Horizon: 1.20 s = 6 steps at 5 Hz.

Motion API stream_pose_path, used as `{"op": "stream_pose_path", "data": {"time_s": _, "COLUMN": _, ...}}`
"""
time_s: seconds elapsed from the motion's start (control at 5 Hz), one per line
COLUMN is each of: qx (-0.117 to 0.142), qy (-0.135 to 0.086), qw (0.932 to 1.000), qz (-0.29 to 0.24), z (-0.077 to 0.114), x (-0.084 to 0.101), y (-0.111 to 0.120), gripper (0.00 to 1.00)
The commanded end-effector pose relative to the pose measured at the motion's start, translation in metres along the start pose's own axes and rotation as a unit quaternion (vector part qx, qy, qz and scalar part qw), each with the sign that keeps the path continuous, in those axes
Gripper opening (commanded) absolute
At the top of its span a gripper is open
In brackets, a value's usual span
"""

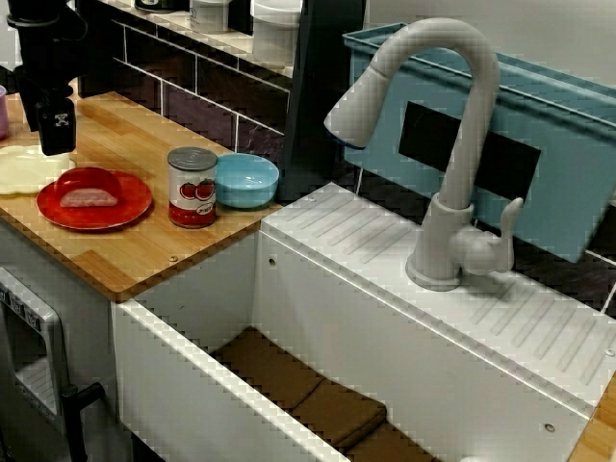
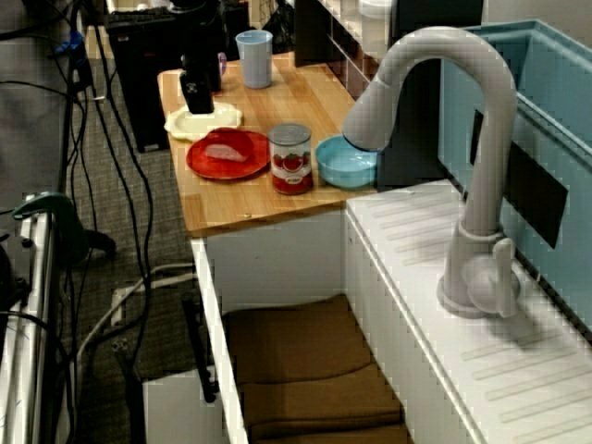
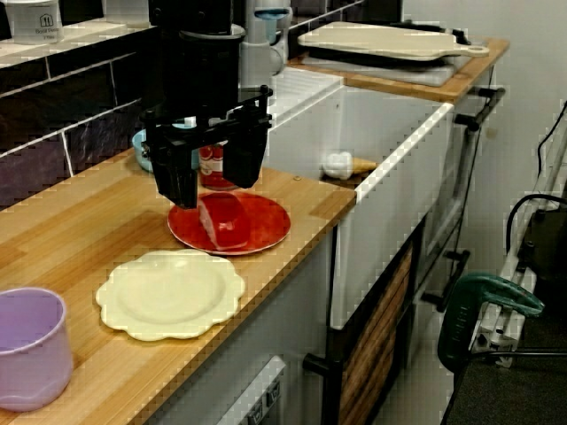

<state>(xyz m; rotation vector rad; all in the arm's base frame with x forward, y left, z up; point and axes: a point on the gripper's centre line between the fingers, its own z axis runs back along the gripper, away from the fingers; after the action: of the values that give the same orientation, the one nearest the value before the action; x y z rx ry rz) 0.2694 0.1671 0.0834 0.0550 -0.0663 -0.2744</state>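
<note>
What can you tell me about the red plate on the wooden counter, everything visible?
The red plate is round, glossy and shallow, plastic by its look, with no visible damage. It lies flat on the wooden counter near the front edge, between the cream scalloped plate and the tomato can, which stands close to its rim; contact is unclear. A pinkish-red food piece rests on it. The open gripper hangs nearby above the counter, not touching it.

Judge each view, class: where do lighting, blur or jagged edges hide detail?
Low side view: the gripper is a near-black shape, its detail lost. High front view: even light, but the faucet outline is jagged, and the gripper sits dark in the top left corner. High end view: the gripper is small, dark and soft.
</note>
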Motion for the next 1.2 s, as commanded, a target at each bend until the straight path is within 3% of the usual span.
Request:
{"op": "stream_pose_path", "data": {"time_s": 0.0, "qx": 0.074, "qy": -0.041, "qw": 0.9950, "qz": 0.052, "z": 0.041, "x": 0.001, "y": 0.030, "gripper": 1.00}}
{"op": "stream_pose_path", "data": {"time_s": 0.2, "qx": 0.100, "qy": -0.050, "qw": 0.9917, "qz": 0.064, "z": 0.046, "x": -0.003, "y": 0.033, "gripper": 1.00}}
{"op": "stream_pose_path", "data": {"time_s": 0.6, "qx": 0.100, "qy": -0.062, "qw": 0.9900, "qz": 0.078, "z": 0.053, "x": -0.010, "y": 0.048, "gripper": 1.00}}
{"op": "stream_pose_path", "data": {"time_s": 1.0, "qx": 0.116, "qy": -0.075, "qw": 0.9848, "qz": 0.106, "z": 0.051, "x": -0.014, "y": 0.071, "gripper": 1.00}}
